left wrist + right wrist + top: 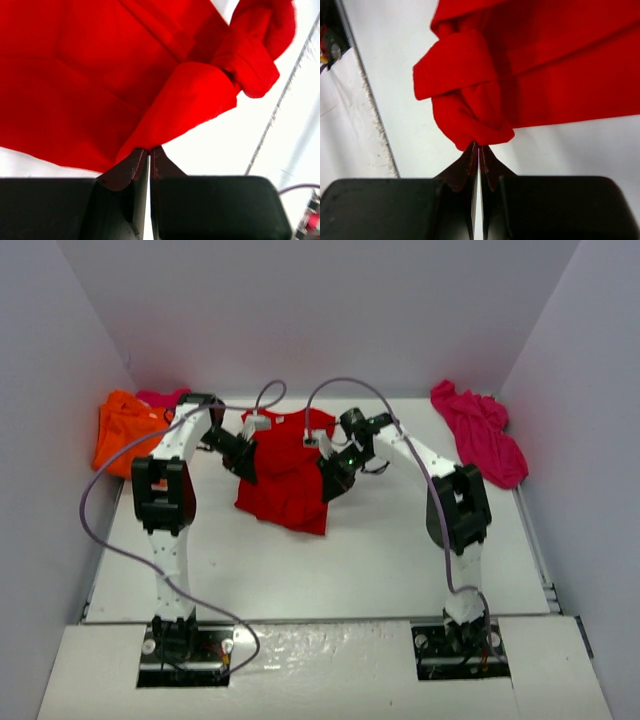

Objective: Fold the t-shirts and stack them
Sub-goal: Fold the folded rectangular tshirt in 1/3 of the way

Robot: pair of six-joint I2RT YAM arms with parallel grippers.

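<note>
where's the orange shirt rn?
Top view: the orange t-shirt lies bunched at the table's far-left corner, a pink shirt just behind it, the red t-shirt mid-table to its right.

Table [360, 560] centre: middle shirt [285, 480] — shirt pile [125, 430] far-left, lone shirt [480, 430] far-right.

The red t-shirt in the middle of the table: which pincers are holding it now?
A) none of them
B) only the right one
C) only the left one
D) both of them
D: the left pincer and the right pincer are each shut on a bunch of the red t-shirt at their tips.
</note>
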